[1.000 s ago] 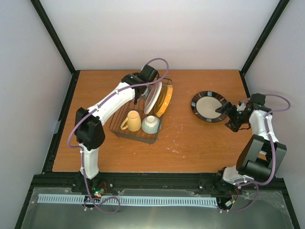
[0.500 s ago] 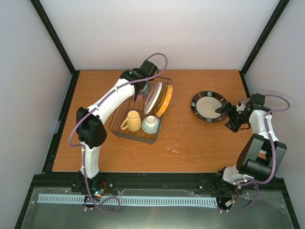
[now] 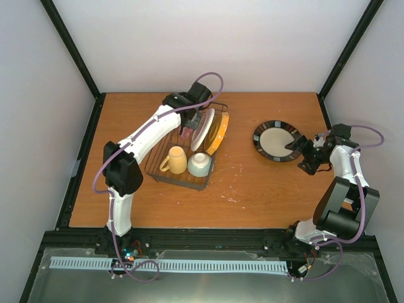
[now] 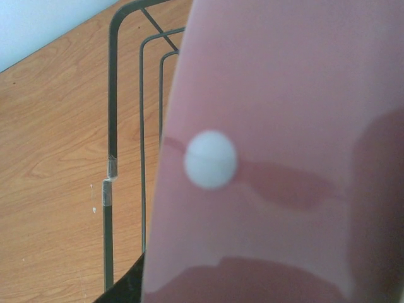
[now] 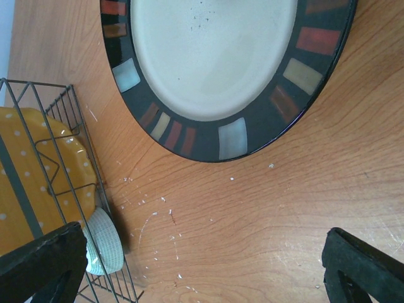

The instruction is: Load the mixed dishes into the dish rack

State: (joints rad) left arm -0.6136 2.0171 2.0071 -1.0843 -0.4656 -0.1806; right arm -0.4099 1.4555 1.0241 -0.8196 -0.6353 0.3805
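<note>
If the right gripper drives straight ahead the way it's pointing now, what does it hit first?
Most likely the dark-rimmed plate. The open right gripper faces its near rim, with only bare table between them. If the gripper is tilted downward it could touch the table first; depth is unclear.

Thin dark metal-wire dish rack (image 4: 112, 95), glossy dark-rimmed plate (image 5: 214, 57), scuffed wood-grain table (image 5: 252, 208).

The flat orange-brown wooden table (image 3: 265, 196) carries a rectangular dark wire dish rack (image 3: 153, 165) on its left half. Well apart to the right, a round dark-rimmed beige-centred plate (image 3: 276, 140) lies flat. Faint white scratches (image 3: 235, 192) mark the wood between them.
</note>
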